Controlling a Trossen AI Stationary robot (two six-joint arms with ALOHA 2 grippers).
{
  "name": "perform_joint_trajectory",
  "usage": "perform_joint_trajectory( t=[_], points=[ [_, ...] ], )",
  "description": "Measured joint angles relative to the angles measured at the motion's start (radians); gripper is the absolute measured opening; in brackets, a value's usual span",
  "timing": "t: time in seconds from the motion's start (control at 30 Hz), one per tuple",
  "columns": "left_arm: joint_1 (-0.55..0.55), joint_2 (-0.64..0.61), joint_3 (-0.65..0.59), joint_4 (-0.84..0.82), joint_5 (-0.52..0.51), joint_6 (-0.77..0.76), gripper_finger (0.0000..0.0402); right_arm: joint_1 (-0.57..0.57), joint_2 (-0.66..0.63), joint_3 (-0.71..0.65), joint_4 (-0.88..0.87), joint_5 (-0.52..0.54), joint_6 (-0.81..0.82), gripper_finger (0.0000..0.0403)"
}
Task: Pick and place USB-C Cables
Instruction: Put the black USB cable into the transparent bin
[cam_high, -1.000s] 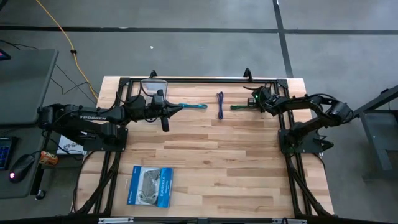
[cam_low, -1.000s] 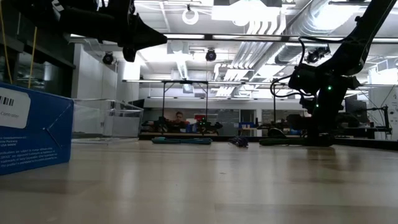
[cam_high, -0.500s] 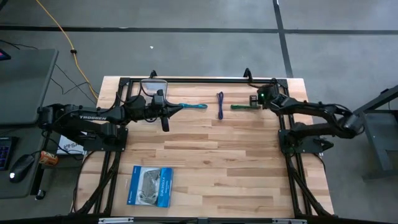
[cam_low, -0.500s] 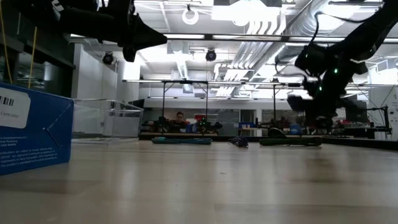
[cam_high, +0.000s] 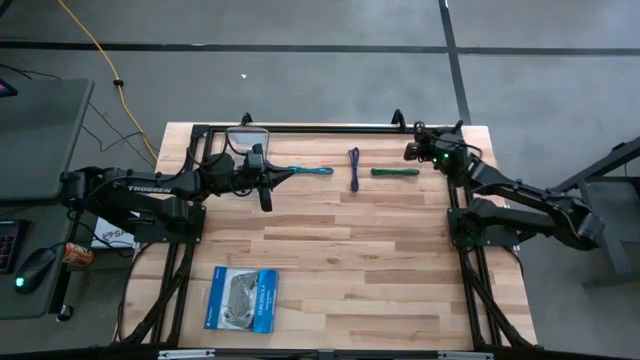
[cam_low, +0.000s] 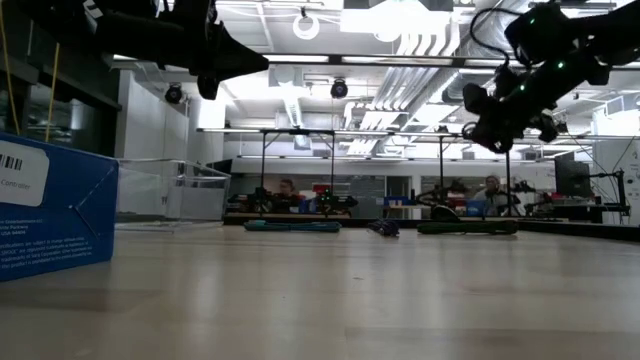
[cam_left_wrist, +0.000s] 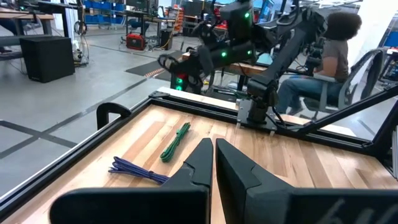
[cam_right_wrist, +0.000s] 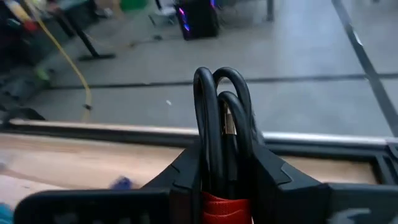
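Surface: wooden table (cam_high: 350, 250) with a black frame around it, standing on a grey shop floor; in the low view I see a lit hall behind it with people seated at benches.
Right gripper: right gripper (cam_right_wrist: 224, 165) is raised off the table at the upper right of the high view. Its fingers are closed partway on a black looped cable (cam_right_wrist: 217, 106) with a red band, gripped at the band with the loops sticking out past the tips.
Left gripper: left gripper (cam_left_wrist: 212, 144) hovers over the upper left of the table in the high view, fingers pressed together with nothing between them. I read this arm as waiting.
Teal cable: teal cable (cam_high: 310, 171) lies flat on the table, just past the left arm's tip.
Purple cable: purple cable (cam_high: 354, 168) lies near the top centre, apart from both grippers.
Green cable: green cable (cam_high: 395, 171) lies flat just right of the purple one, below and left of the right gripper, and I see nothing touching it.
Other items: clear bin (cam_high: 245, 138) at the upper left edge of the table; blue and white packet (cam_high: 243, 298) at the lower left.
Progress: early, by my reading. One bundle is lifted but not yet set down, and three coloured bundles lie on the boards.
Left to do: carry the held bundle to its drop spot, which I guess is the clear bin, then fetch the rest.
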Motion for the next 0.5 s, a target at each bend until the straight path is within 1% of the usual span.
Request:
perform_joint_trajectory(
  t=[0.1,0.2,0.27,0.33,0.5],
  points=[
    [0.0,0.0,0.0,0.0,0.0,0.0,0.0,0.001,-0.03,0.0,0.003,-0.013,-0.011,0.0069],
    [0.0,0.0,0.0,0.0,0.0,0.0,0.0,0.001,-0.033,0.0,-0.004,-0.014,-0.021,0.0069],
    [0.0,0.0,0.0,0.0,0.0,0.0,0.0,0.003,-0.032,0.0,-0.003,-0.046,-0.037,0.0069],
    [0.0,0.0,0.0,0.0,0.0,0.0,0.0,0.017,-0.031,0.0,0.006,-0.123,-0.059,0.0069],
    [0.001,0.0,0.0,0.0,0.0,0.0,0.0,0.099,-0.031,0.0,0.102,-0.392,-0.133,0.0069]
  ],
)
